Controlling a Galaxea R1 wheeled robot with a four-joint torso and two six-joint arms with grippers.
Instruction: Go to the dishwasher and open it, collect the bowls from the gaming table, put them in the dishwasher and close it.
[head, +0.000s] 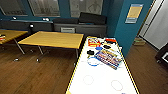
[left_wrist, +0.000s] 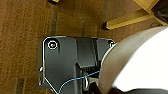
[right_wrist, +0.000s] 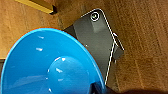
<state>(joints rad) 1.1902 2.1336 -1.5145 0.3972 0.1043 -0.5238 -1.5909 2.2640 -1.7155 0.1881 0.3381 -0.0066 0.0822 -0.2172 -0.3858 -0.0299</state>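
head view: a white table with a yellow edge fills the lower right, with a colourful box lying on it; a yellow-topped table sits upper left. left wrist view: a white bowl looms large over the wooden floor; finger state cannot be told. right wrist view: a blue bowl looms large; fingers likewise unclear.

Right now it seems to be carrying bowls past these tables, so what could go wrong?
The blue bowl and the white bowl sit close at the wrists above the wooden floor; a jolt might tip or drop one. The white table with the game boxes is very near, so turning carelessly could bump it.
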